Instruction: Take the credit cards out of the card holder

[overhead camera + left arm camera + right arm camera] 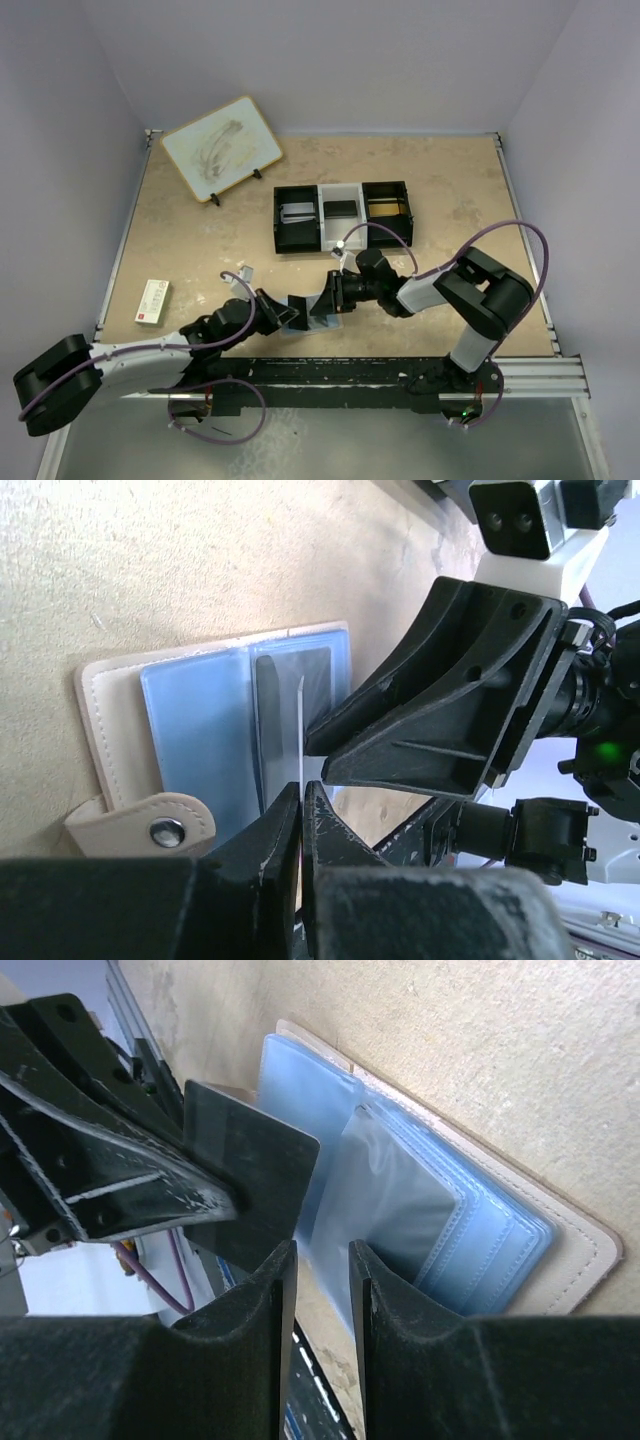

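Note:
The card holder lies open on the table near the front edge, pale-blue sleeves up, tan border and snap tab on its left. My left gripper is shut on a thin dark credit card, seen edge-on in the left wrist view and standing mostly out of its sleeve. A dark shadow shows on a sleeve. My right gripper is open, its fingertips at the edge of the holder, one finger over a clear sleeve. In the top view both grippers meet over the holder.
A black-and-white three-compartment tray stands behind the grippers, with a silvery card and a dark card in it. A wood-framed whiteboard sits at the back left. A red-and-white box lies at the left edge.

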Controlling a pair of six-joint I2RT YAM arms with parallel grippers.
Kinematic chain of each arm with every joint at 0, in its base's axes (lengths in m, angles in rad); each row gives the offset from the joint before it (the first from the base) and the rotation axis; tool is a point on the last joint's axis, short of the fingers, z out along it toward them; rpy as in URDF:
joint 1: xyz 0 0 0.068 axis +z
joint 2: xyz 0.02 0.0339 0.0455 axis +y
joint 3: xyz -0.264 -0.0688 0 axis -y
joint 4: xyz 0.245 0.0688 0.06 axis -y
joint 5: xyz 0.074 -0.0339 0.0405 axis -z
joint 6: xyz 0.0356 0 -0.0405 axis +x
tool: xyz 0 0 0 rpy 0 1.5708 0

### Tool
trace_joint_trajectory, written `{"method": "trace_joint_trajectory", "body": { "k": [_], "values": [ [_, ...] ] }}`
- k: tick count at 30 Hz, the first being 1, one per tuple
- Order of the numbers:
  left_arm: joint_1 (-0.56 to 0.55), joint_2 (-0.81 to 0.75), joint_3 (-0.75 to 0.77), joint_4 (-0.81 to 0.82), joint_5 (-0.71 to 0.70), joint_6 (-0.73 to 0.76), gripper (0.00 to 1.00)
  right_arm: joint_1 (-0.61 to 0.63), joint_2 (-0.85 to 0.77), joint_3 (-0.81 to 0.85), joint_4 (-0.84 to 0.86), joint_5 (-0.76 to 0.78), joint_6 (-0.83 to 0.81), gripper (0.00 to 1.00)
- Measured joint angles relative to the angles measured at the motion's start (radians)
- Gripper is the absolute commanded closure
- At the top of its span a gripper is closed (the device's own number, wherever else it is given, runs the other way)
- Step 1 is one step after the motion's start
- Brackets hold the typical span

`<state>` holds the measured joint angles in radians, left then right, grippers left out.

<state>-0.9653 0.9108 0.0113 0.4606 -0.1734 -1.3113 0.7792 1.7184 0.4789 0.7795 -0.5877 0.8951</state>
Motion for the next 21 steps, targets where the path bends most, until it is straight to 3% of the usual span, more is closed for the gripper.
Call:
{"method": "trace_joint_trajectory", "body": {
  "k": [11, 21],
  "values": [
    [0.000, -0.039, 0.000, -0.058, -0.021, 0.015, 1.00, 0.000, -0.119, 0.011, -0.160, 0.041, -0.042, 0.62],
    [0.000, 0.040, 0.000, 0.052, -0.020, 0.014, 1.00, 0.000, -0.121, -0.037, -0.005, 0.016, 0.079, 0.53]
  ]
}}
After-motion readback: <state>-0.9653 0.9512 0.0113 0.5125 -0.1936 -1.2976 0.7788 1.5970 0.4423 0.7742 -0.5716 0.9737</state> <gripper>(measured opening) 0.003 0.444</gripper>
